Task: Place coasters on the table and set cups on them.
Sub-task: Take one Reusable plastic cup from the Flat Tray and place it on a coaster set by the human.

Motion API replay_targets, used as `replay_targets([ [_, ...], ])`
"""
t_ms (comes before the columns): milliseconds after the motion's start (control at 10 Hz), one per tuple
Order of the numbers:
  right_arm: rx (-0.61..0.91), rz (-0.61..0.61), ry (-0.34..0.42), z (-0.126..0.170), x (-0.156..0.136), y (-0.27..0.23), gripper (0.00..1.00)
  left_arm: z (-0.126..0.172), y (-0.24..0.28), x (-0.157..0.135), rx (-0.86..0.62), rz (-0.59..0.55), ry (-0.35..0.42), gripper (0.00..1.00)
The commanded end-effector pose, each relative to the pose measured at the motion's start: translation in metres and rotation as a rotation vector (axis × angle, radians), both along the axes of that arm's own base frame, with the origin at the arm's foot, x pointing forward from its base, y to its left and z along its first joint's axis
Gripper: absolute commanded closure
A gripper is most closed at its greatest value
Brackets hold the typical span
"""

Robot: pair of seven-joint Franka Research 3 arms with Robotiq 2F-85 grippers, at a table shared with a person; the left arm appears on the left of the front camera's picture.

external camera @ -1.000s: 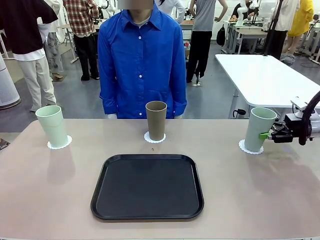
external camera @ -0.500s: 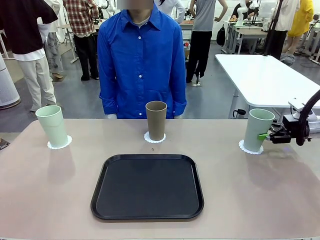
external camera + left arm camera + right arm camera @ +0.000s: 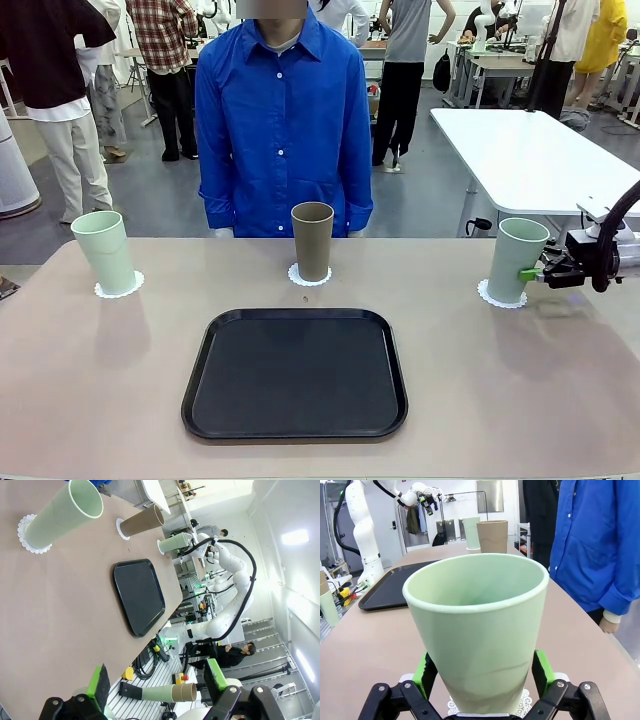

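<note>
Three cups stand upright on the beige table, each on a white lacy coaster. The left mint cup has its coaster under it. The brown cup stands mid-table at the far side on a coaster. At the right, a mint cup rests on a coaster. My right gripper is open, its green pads flanking that cup low on its sides. My left gripper is open and empty, far from the left mint cup.
A black tray lies at the table's near middle. A person in a blue shirt stands at the far edge behind the brown cup. A white table sits beyond the right corner.
My right gripper has opened fully around the right mint cup but not drawn back. The cup now stands straight on its coaster.
</note>
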State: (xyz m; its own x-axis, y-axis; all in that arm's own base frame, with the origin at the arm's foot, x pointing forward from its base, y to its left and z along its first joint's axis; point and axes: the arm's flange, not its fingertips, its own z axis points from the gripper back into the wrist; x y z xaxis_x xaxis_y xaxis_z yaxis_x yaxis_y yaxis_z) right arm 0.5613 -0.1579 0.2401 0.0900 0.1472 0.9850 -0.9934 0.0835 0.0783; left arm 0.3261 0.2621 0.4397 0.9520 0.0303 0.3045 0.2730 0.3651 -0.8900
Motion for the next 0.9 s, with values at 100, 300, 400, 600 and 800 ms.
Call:
replay_targets([
  [100, -0.006, 0.015, 0.036, 0.002, 0.011, -0.009, 0.00, 0.002, 0.000, -0.001, -0.003, 0.015, -0.001, 0.00],
  [300, -0.029, 0.032, 0.021, 0.002, 0.013, -0.014, 0.00, 0.002, 0.000, -0.001, -0.003, 0.015, -0.001, 0.00],
  [400, -0.028, 0.040, 0.022, 0.002, 0.014, -0.016, 0.00, 0.002, 0.000, -0.001, -0.003, 0.015, -0.001, 0.00],
  [600, -0.023, 0.054, 0.026, 0.001, 0.014, -0.019, 0.00, 0.002, 0.000, -0.001, -0.003, 0.015, -0.001, 0.00],
  [800, -0.020, 0.056, 0.030, 0.000, 0.014, -0.023, 0.00, 0.002, 0.000, -0.001, -0.003, 0.015, -0.001, 0.00],
])
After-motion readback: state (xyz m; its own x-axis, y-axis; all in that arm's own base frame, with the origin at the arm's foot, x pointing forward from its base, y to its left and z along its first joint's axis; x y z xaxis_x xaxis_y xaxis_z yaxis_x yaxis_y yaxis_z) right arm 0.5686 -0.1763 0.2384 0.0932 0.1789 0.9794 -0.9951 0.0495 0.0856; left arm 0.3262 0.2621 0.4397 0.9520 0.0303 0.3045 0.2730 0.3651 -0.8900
